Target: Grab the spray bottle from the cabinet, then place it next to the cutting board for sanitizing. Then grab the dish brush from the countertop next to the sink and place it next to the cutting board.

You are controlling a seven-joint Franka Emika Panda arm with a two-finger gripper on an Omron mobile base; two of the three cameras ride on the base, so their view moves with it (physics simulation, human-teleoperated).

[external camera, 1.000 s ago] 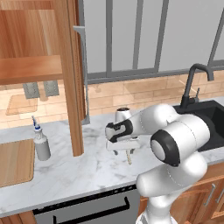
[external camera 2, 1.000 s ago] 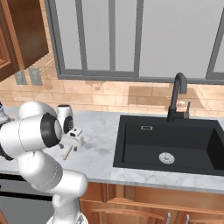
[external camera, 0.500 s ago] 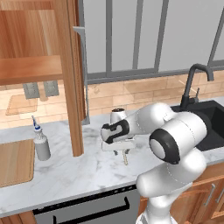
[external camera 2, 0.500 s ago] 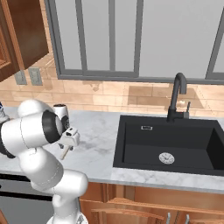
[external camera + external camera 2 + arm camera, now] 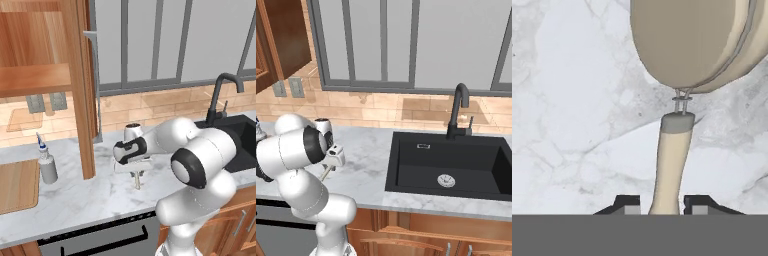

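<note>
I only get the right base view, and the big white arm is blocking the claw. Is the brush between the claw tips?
Observer: Yes. In the hand view, the handle of the dish brush runs right between the two tips of the claw. I cannot tell if they are pinching it yet.
Operator: And where's the spray bottle?
Observer: The left base view has the spray bottle standing upright on the countertop, just beside the cutting board.
</note>
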